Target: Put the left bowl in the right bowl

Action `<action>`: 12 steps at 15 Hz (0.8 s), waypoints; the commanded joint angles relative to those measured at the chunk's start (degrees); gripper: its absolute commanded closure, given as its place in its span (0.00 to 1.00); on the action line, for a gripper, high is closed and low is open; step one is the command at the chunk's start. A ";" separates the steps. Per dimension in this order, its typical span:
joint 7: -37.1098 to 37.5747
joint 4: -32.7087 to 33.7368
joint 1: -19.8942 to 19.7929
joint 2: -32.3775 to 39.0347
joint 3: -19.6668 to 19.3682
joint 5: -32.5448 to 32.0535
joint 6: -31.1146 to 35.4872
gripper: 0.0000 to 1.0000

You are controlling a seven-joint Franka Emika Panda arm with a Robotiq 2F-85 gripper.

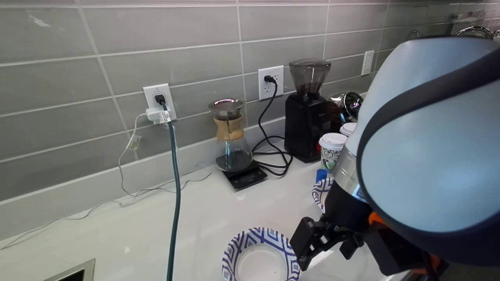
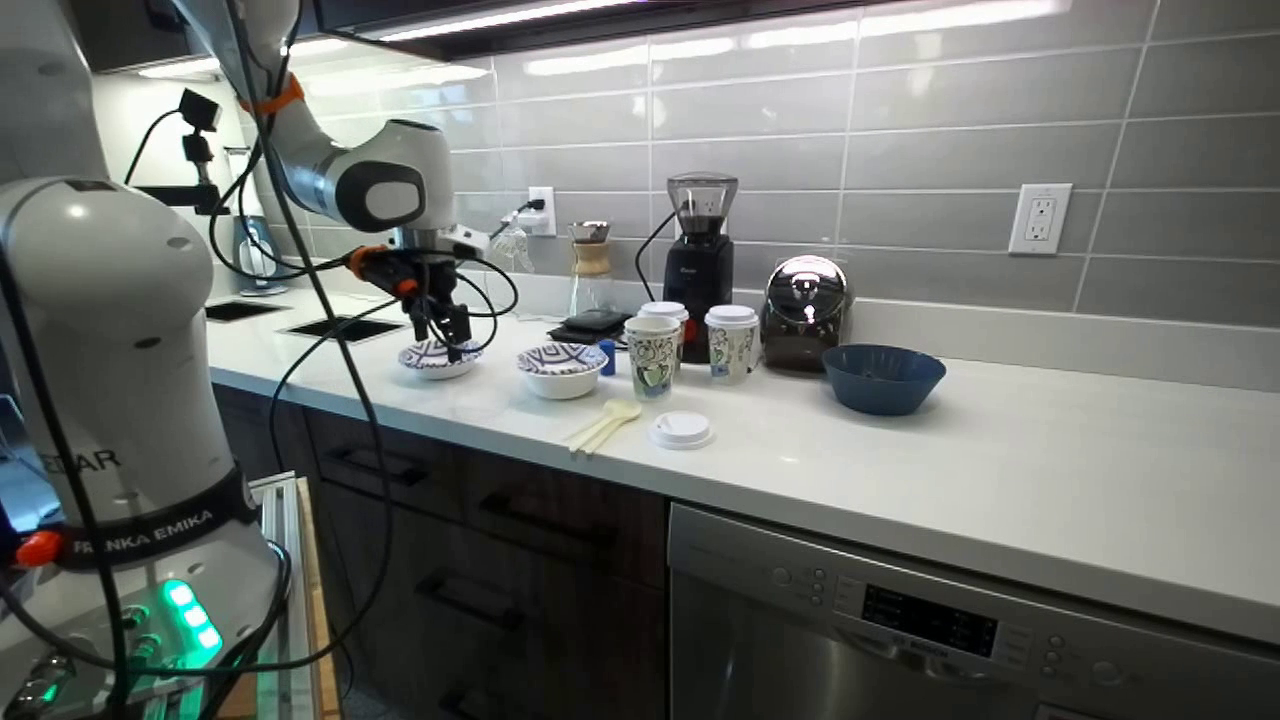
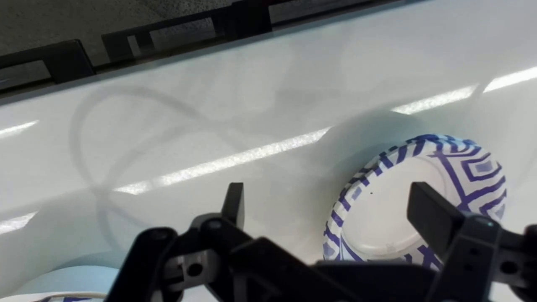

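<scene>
Left bowl (image 2: 430, 364) was on the counter (image 2: 1050, 470), pretty much right under the gripper (image 3: 325, 198). Looked like a throwaway paper one, so probably super light, kinda bendy, a bit waxy, and way more likely to skid or crease than break. Gripper was spread wide with nothing in it: in the wrist view one finger (image 3: 432, 216) hung over the bowl's inside, the opposite one over the counter, with the rim showing between them. Neither finger touched anything. Best hold was probably that bit of rim, the side toward the right bowl (image 2: 562, 372), one finger in, one out, gentle squeeze; the full width looked too big for the opening. Going right in an exterior view, that one sat near the gripper, then a cup (image 2: 653, 357) farther out, and well apart from the fingers, a dark blue bowl (image 2: 884, 382).
</scene>
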 commanded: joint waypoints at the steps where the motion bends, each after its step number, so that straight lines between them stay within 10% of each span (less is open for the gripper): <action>1: 0.93 4.12 -0.14 7.01 1.45 1.67 4.59 0.00; 6: 2.90 8.34 -1.55 14.48 2.91 -0.28 10.18 0.00; 8: 3.69 9.45 -2.09 16.45 3.15 -1.24 11.06 0.28; 12: 4.52 10.78 -2.98 18.33 3.01 -2.58 10.85 0.45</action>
